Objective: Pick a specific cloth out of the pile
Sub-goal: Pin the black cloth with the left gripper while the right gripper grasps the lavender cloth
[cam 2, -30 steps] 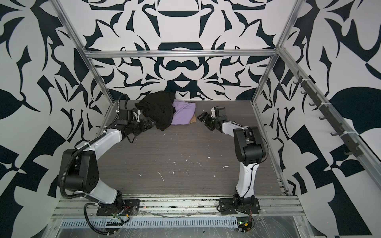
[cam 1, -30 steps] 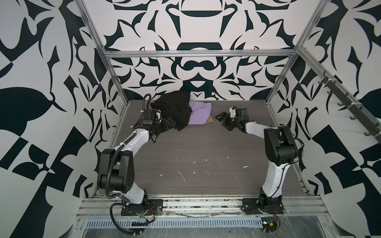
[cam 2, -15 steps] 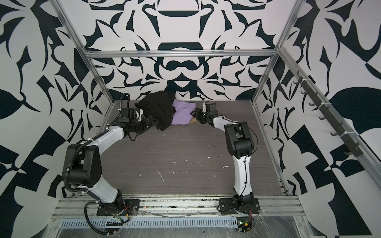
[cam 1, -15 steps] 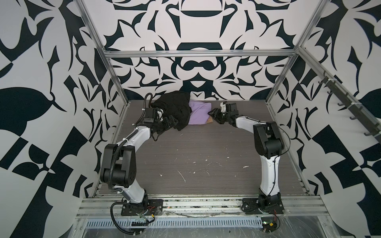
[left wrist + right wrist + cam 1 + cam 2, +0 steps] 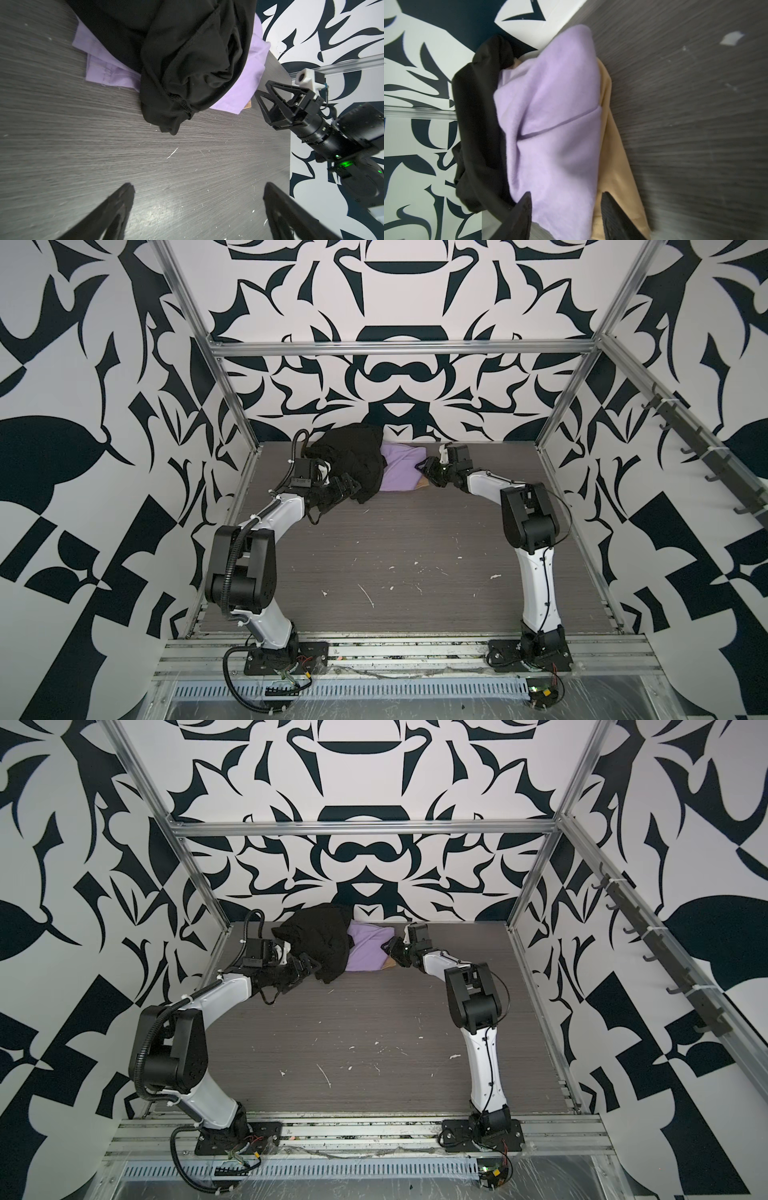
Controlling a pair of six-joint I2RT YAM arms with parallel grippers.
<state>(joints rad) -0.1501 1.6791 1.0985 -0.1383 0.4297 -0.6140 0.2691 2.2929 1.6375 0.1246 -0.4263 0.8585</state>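
The pile lies at the far back of the table (image 5: 395, 551), against the wall. A black garment (image 5: 353, 452) (image 5: 176, 52) covers its left part. The lavender cloth (image 5: 401, 466) (image 5: 368, 948) (image 5: 556, 104) shows to the right of it, over a tan-beige garment (image 5: 616, 166) (image 5: 423, 485). My right gripper (image 5: 424, 466) (image 5: 566, 197) is at the cloth's right edge, its jaws partly apart. They straddle a fold of the cloth and the tan edge. My left gripper (image 5: 351, 487) (image 5: 198, 187) is wide open and empty, low over bare table beside the black garment's front edge.
The patterned back wall (image 5: 390, 364) stands right behind the pile. Metal frame posts (image 5: 232, 406) rise at the back corners. A hook rail (image 5: 706, 456) runs along the right wall. Small white scraps (image 5: 365, 595) dot the table's front half.
My right gripper has moved left from bare table onto the cloth's right edge, and its jaws have narrowed. The left gripper has stayed open beside the black garment, shifting only slightly.
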